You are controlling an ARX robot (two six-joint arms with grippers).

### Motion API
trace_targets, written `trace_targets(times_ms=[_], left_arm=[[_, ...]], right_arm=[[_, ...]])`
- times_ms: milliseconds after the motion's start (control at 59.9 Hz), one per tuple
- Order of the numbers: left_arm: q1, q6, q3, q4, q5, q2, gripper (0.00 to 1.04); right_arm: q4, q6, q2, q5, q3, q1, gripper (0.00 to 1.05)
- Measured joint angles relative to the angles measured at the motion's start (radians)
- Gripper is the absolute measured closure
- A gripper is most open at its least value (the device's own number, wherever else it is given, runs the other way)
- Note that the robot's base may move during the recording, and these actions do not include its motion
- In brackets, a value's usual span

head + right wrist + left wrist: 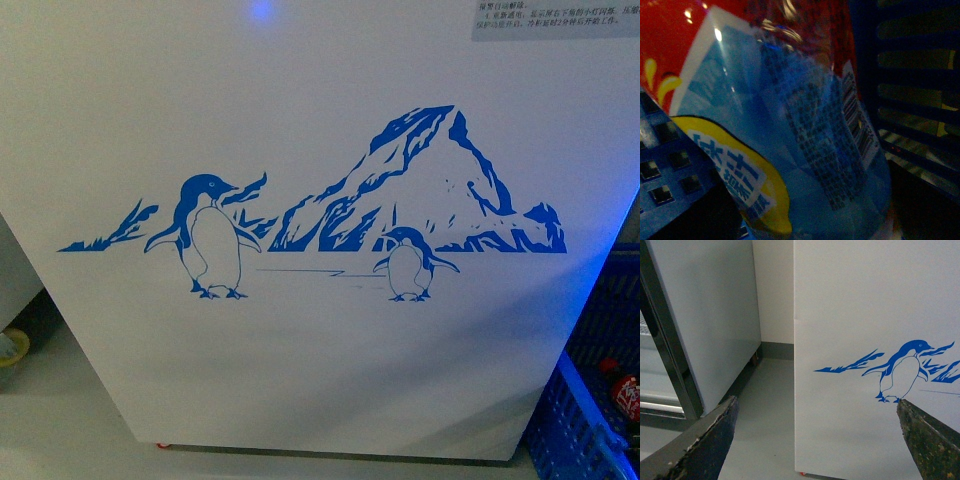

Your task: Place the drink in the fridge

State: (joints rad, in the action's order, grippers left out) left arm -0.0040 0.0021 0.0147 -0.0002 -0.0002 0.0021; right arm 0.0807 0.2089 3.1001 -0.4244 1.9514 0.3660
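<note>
Drink (626, 396) sits in basket (565, 425) just right of fridge (320, 350) base, cap uppermost. It fills the right wrist view, so right gripper is nearest; its dark jaws show on either side of the drink. Left gripper (817, 407) spread wide, empty, facing fridge front.

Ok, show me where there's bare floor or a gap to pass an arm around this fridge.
Free: the bare floor strip between the grey cabinet and the fridge, running back to the wall. Crowded: the fridge's other side, where the blue basket sits right beside it, with the drink filling the right wrist view.
</note>
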Motion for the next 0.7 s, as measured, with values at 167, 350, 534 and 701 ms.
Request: trace_targets(times_ms=[167,350,534,701], left_arm=[[0.000,0.000,0.000,0.000,0.000,0.000,0.08],[0.000,0.000,0.000,0.000,0.000,0.000,0.08],[0.000,0.000,0.000,0.000,0.000,0.000,0.08],[0.000,0.000,0.000,0.000,0.000,0.000,0.08]], right_arm=[[-0.048,-0.008,-0.031,0.011,-0.069,0.000,0.48],[-0.147,-0.031,-0.135,0.054,-0.259,-0.010,0.59],[-0.275,-0.064,-0.373,0.098,-0.521,-0.037,0.62],[-0.404,-0.118,-0.758,0.143,-0.830,-0.037,0.63]])
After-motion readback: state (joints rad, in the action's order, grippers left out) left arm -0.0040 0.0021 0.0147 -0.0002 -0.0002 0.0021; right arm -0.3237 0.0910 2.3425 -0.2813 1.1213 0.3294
